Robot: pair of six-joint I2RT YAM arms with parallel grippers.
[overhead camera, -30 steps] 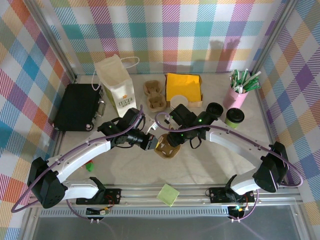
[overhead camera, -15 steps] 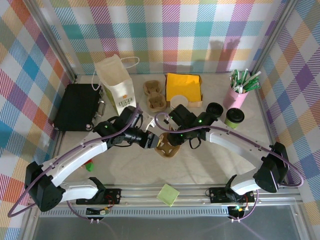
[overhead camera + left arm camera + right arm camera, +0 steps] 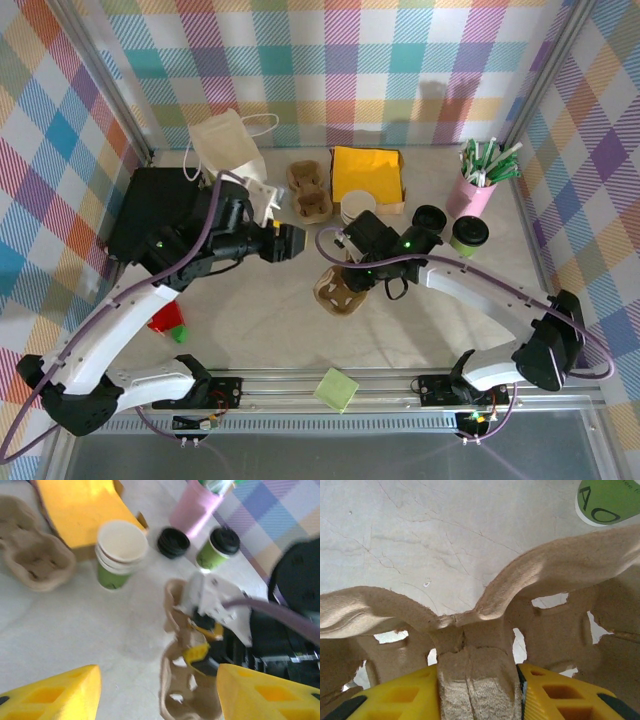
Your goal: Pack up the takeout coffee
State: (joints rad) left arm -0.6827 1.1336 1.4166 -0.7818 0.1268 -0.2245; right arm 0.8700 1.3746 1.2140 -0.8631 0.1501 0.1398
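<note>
Left gripper pulled back from the cup carrier, fingers apart; right gripper clamped its centre ridge. My left arm hid the paper bag's lettering.

Pastel plaid cloth walls enclose the table on three sides, with metal posts at the far corners. The tabletop is pale and finely cracked; a metal rail runs along its near edge.

Robot laboratory test cell: aluminium frame posts, plaid cloth walls, left arm and right arm bolted to a rail at the worktop's lower edge.
</note>
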